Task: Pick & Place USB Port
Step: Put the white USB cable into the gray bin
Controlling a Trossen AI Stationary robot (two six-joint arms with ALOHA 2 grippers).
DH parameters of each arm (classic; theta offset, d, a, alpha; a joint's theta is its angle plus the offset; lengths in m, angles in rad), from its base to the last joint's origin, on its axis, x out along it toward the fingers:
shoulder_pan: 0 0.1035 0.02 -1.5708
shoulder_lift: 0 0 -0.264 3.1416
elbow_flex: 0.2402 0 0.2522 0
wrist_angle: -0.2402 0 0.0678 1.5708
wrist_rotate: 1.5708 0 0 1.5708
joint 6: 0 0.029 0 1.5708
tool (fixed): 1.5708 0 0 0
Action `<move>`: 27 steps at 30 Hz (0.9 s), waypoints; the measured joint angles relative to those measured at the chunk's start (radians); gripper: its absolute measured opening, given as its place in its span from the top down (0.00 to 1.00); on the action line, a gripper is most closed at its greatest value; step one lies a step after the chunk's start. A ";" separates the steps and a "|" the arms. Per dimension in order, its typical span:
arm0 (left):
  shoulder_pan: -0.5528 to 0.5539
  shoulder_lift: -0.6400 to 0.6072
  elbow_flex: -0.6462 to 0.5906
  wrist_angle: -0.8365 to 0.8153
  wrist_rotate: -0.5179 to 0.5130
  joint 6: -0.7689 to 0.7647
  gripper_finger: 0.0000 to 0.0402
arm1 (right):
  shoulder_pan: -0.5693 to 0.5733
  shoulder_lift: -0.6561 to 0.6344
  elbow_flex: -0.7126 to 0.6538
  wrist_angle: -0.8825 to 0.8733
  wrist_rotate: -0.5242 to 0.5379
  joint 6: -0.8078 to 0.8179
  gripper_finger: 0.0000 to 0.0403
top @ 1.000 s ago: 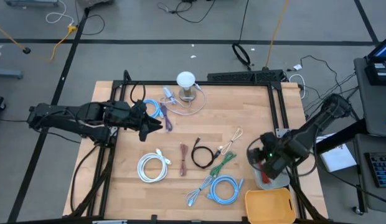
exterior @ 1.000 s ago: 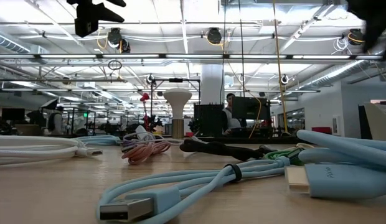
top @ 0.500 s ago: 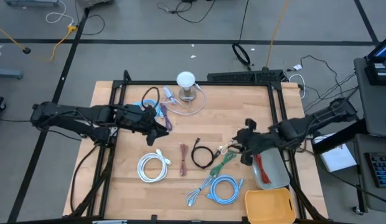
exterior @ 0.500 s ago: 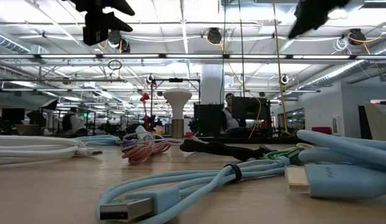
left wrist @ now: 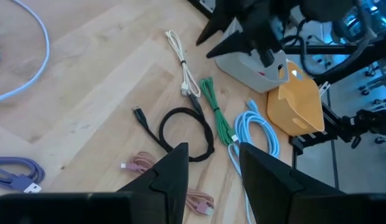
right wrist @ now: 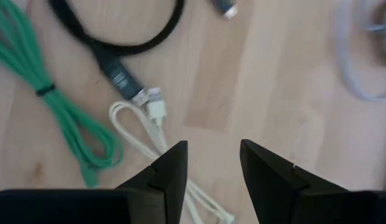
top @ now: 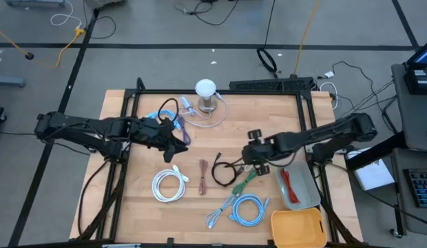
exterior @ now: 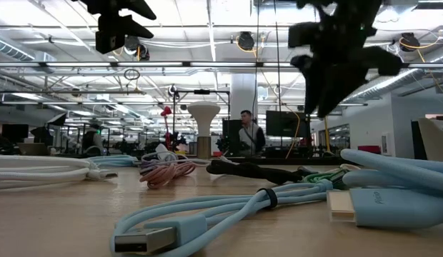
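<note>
Several coiled USB cables lie flat on the wooden table: white, pink, black, cream, green, light blue and purple. My right gripper is open and empty above the table's middle. In its wrist view its fingers stand over the cream cable, beside the green and black ones. My left gripper is open and empty, raised at the left of the middle. Its wrist view looks across the cables.
A grey bin holding a red cable stands at the right edge. A yellow bin is at the near right corner. A white round-topped stand with a light cable around it is at the far middle. A black frame borders the table.
My right gripper has swung from above the grey bin at the right edge toward the table's middle. It now hangs open over the cream and black cables. My left gripper has shifted a little toward the right. No cable has moved.
</note>
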 joint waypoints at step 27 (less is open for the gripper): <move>-0.037 -0.008 0.000 -0.001 -0.071 -0.011 0.64 | -0.028 0.076 -0.186 0.104 -0.066 -0.093 0.66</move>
